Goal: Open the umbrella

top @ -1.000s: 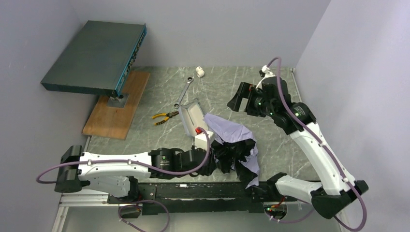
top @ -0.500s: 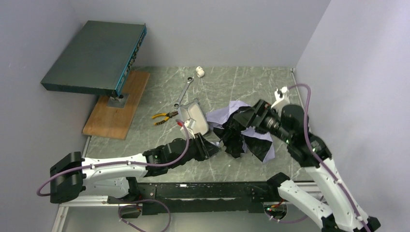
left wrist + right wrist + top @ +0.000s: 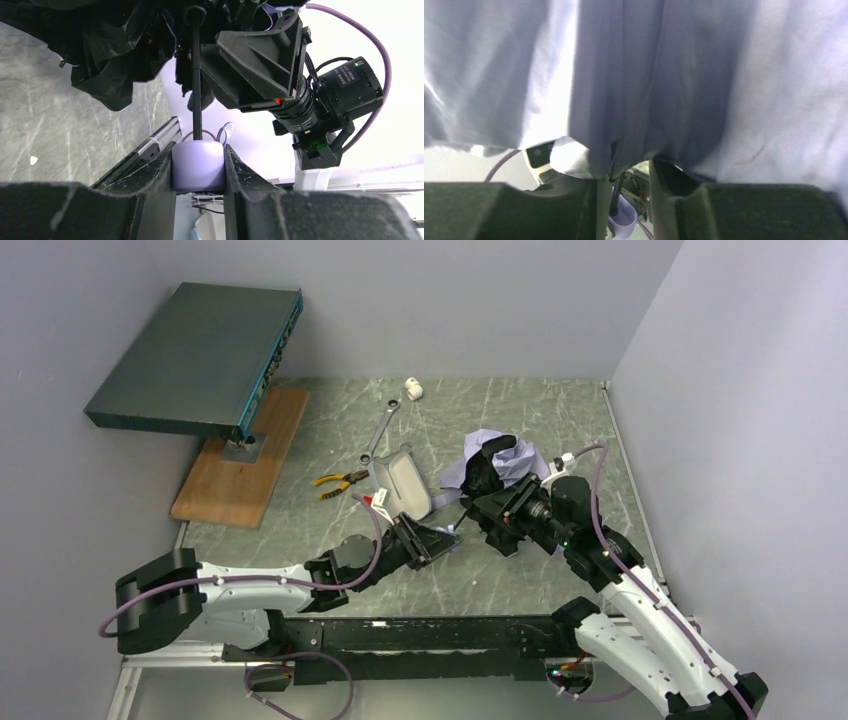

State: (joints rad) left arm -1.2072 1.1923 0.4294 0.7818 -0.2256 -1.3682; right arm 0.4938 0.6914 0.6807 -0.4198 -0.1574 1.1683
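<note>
Keeps the umbrella [image 3: 505,462] just right of centre in the top view, spanned between both arms. Grips its small lilac handle [image 3: 198,167] with the left claw [image 3: 198,159], clenched tight at the bottom centre of the left wrist view. Above that, shows the thin black shaft [image 3: 196,75] running straight up into dark crumpled canopy folds at the upper left. Holds the right claw part open by a gathered bunch of pale lilac fabric, not yet closed on it, at the lower middle of the right wrist view. Shows the open light grey case [image 3: 405,485] on the bench [image 3: 560,420] just left of the umbrella, with pliers [image 3: 338,481] and a wrench [image 3: 381,430] further left, near a wooden board [image 3: 240,465].
</note>
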